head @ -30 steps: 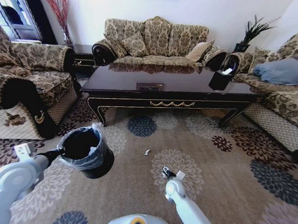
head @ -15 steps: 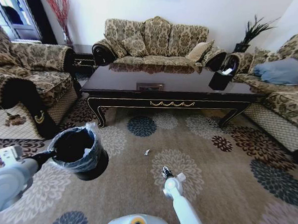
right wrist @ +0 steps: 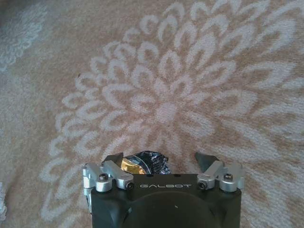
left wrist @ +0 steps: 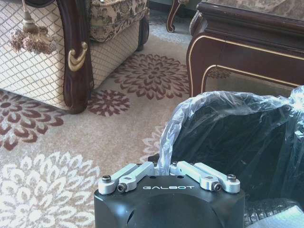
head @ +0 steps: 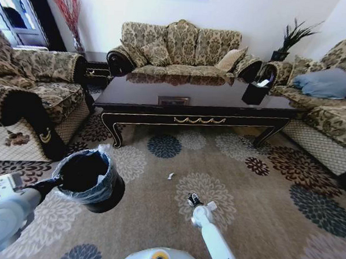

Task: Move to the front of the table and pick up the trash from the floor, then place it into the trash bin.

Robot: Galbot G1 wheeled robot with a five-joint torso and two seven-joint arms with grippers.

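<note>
Shiny wrapper (right wrist: 142, 162) seemingly between right jaws

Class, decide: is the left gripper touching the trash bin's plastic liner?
Touching. In the left wrist view the left gripper has its fingers shut on the bag-lined rim of the trash bin, the translucent plastic pinched between them.

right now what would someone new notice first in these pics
The left end effector holds the black trash bin by its bag-lined rim above the floral carpet. The right end effector is closing around a shiny crumpled wrapper. A tiny white scrap lies before the dark table.
</note>
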